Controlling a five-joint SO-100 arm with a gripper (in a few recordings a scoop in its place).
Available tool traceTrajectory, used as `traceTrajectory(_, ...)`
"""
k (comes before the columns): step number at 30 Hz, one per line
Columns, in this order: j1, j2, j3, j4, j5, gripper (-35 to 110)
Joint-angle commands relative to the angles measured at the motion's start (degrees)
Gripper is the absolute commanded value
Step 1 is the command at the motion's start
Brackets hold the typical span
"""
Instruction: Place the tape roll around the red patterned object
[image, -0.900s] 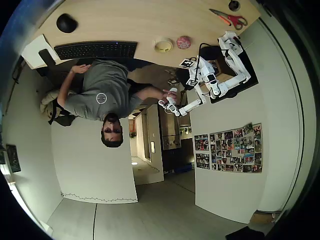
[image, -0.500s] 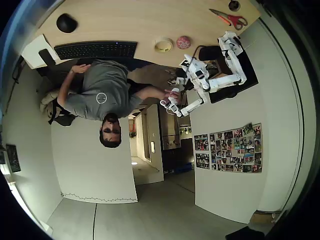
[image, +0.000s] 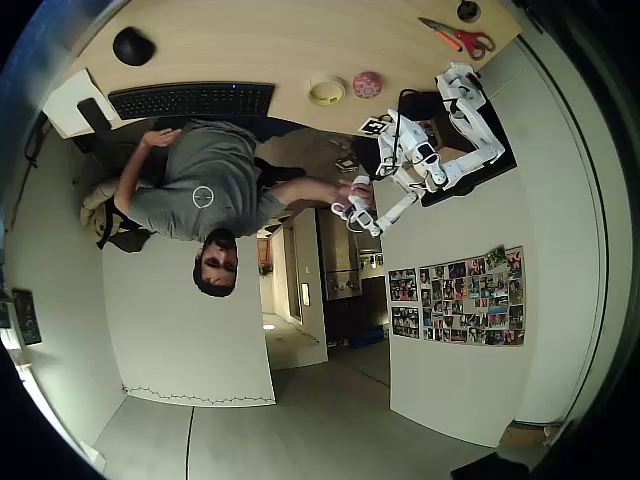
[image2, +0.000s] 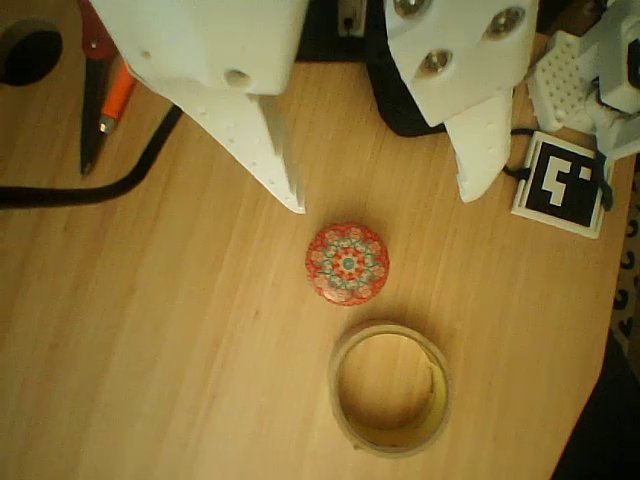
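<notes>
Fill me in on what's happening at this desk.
A white robot arm hovers over the wooden table, its gripper open and holding nothing. Below it in the wrist view lie the red patterned object and the tape roll, close together but apart; the ring is not around the object yet.

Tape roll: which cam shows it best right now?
Wrist view. The tape roll sits large and sharp below the red patterned object, lying flat, hole empty, with a gap between the two. The open tool hangs above them. The overhead view shows the roll as a small pale ring near the desk edge, beside the red object.
</notes>
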Motion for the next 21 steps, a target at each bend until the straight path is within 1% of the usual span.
traceTrajectory(1,2.0,-4.1,-5.3,0.5,-0.6,40)
traceTrajectory(10,5.8,-31.5,-34.1,0.4,1.8,38)
traceTrajectory(13,4.9,-40.3,-42.2,0.4,4.2,38)
traceTrajectory(21,0.4,-61.3,-56.3,0.4,12.8,38)
